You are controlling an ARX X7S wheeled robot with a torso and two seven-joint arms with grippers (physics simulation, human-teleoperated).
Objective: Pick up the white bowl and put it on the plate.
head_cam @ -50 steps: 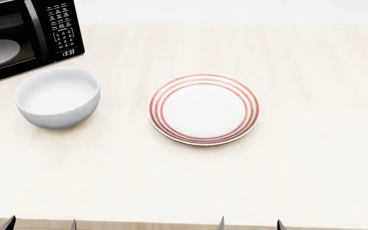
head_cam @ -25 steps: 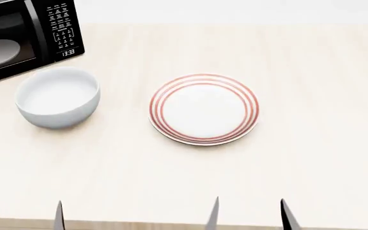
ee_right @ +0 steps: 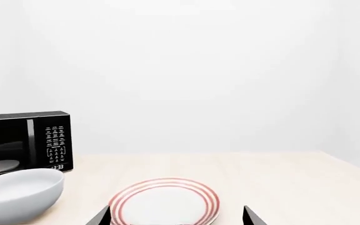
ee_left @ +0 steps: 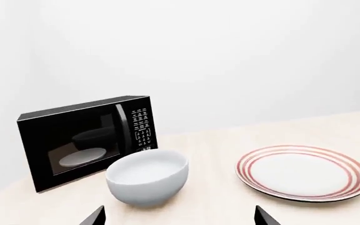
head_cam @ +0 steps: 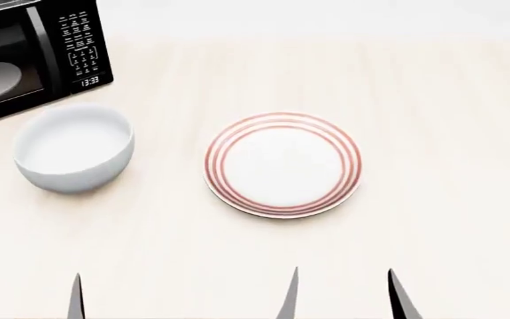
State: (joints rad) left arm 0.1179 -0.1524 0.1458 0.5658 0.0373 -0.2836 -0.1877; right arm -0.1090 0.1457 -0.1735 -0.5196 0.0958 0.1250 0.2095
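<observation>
Since a moment ago the view has tipped up and the claw tips have risen slightly. The white bowl (head_cam: 74, 149), deep, glossy, upright, sits on the table (head_cam: 432, 133) left of the plate (head_cam: 283, 165), ahead of the nearer, spread left claw (head_cam: 24, 296); the right claw (head_cam: 344, 296) is also spread.

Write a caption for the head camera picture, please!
White bowl sits beside the red-ringed plate, microwave behind, both open grippers waiting.

Bare tabletop (head_cam: 432, 119) is lying open btwn both hands and the dishes. Microwave (head_cam: 24, 53) is crowding just behind white bowl (head_cam: 74, 147); plate (head_cam: 283, 164) is sitting well apart.
</observation>
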